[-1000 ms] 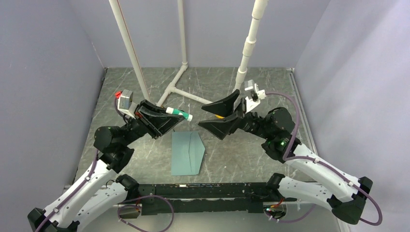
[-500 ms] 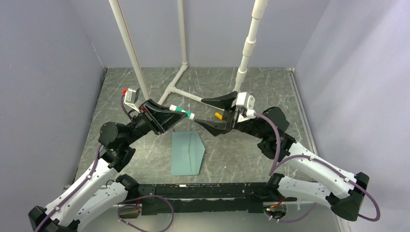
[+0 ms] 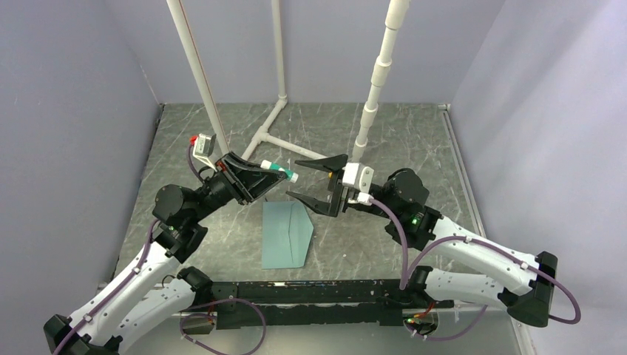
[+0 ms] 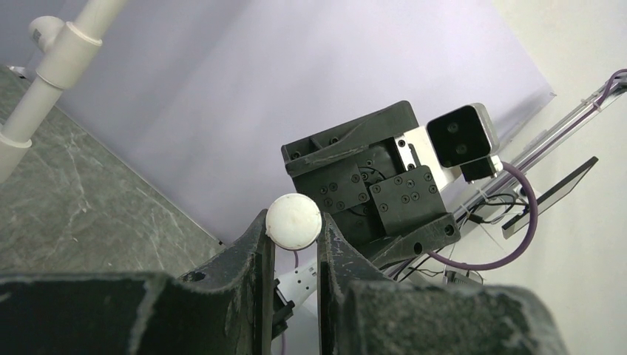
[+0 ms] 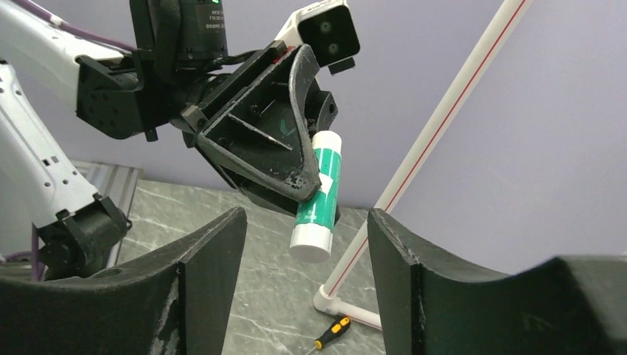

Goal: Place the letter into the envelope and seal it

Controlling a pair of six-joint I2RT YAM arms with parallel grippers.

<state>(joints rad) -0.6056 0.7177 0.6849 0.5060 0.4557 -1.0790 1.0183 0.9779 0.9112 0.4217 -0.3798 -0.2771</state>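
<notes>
The pale teal envelope (image 3: 285, 235) lies flat on the table between the arms, its flap pointing right. The tan letter is not in view. My left gripper (image 3: 272, 177) is raised above the envelope's far end and is shut on a green-and-white glue stick (image 3: 277, 171), whose white end (image 4: 293, 220) sticks out between the fingertips. My right gripper (image 3: 293, 178) is open, facing the left one, with its jaws standing on either side of the stick's white end (image 5: 310, 248) without touching it.
A white PVC pipe frame (image 3: 275, 122) stands on the table behind the grippers, with a T-joint on the surface. A small black-and-yellow screwdriver (image 5: 330, 333) lies near the pipe foot. Grey walls enclose the table on three sides.
My right gripper has swung left and turned, closing in on the glue stick's end. My left gripper has lowered slightly with the stick still held. The envelope has not moved.
</notes>
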